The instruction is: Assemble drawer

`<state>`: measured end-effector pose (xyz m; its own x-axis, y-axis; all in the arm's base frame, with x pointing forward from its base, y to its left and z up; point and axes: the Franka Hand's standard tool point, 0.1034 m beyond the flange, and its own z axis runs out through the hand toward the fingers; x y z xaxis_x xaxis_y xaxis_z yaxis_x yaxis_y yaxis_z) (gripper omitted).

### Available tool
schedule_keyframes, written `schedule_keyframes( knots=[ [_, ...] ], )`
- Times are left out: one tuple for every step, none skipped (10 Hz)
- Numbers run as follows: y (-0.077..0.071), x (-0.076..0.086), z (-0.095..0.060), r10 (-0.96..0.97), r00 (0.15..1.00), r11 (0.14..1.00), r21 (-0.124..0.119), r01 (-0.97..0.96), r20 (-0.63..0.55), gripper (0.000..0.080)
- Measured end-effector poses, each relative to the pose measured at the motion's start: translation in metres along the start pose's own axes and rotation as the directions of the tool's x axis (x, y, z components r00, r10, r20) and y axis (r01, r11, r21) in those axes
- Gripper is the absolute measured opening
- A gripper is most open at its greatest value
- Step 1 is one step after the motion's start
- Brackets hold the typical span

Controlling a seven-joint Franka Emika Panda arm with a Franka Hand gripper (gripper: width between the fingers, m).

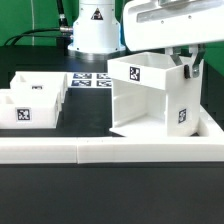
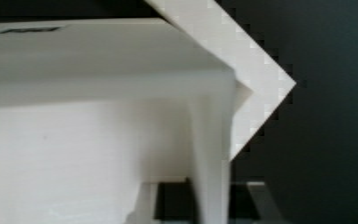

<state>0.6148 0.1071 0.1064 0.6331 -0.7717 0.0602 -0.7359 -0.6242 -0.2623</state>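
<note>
Currently: my pincer [image 1: 187,68] is at the top edge of the drawer casing [image 1: 178,95], on its wall at the exterior view's right. In the wrist view the pincer [image 2: 215,205] straddles that wall, with one dark finger [image 2: 172,208] on each side. The opening is narrow, barely wider than the wall. I cannot tell whether the pads press on the plastic or merely sit just beside it. Nothing else is between the fingers.

Casing: upright on the black tabletop [image 1: 90,108], with its open front toward the exterior camera. One tag is on its upper face and another on the side wall. Its lower front edge is against, or just beside, the long white border wall [image 1: 100,150]. That wall also turns up along the exterior view's right, so the casing stands in the corner with little slack on those two sides.

Trays: both are at the exterior view's left, well apart from the casing. The nearer tray [image 1: 22,116] lies by the border wall and the farther tray [image 1: 40,88] just behind it. I cannot tell whether the two touch.

Open room: a bare strip of tabletop lies between the trays and the casing. The marker board [image 1: 92,80] lies flat behind that strip, in front of my base [image 1: 95,25].
</note>
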Motion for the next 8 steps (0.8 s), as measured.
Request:
schedule_keyframes(
  knots=[
    [0.001, 0.002, 0.0, 0.136, 0.991, 0.991, 0.007, -0.136, 0.01, 0.0052],
    [0.004, 0.006, -0.001, 0.298, 0.954, 0.954, 0.012, -0.298, 0.022, 0.0052],
    [0.004, 0.008, -0.001, 0.419, 0.907, 0.908, 0.008, -0.419, 0.035, 0.0053],
    [0.004, 0.01, 0.0, 0.509, 0.859, 0.86, 0.002, -0.51, 0.049, 0.0053],
    [0.004, 0.013, 0.001, 0.628, 0.775, 0.777, -0.01, -0.629, 0.066, 0.0053],
    [0.004, 0.015, 0.003, 0.676, 0.734, 0.736, -0.013, -0.677, 0.071, 0.0053],
    [0.003, 0.017, 0.005, 0.677, 0.732, 0.735, -0.015, -0.678, 0.071, 0.0053],
    [-0.001, 0.017, 0.007, 0.675, 0.734, 0.737, -0.023, -0.676, 0.077, 0.0054]
  ],
)
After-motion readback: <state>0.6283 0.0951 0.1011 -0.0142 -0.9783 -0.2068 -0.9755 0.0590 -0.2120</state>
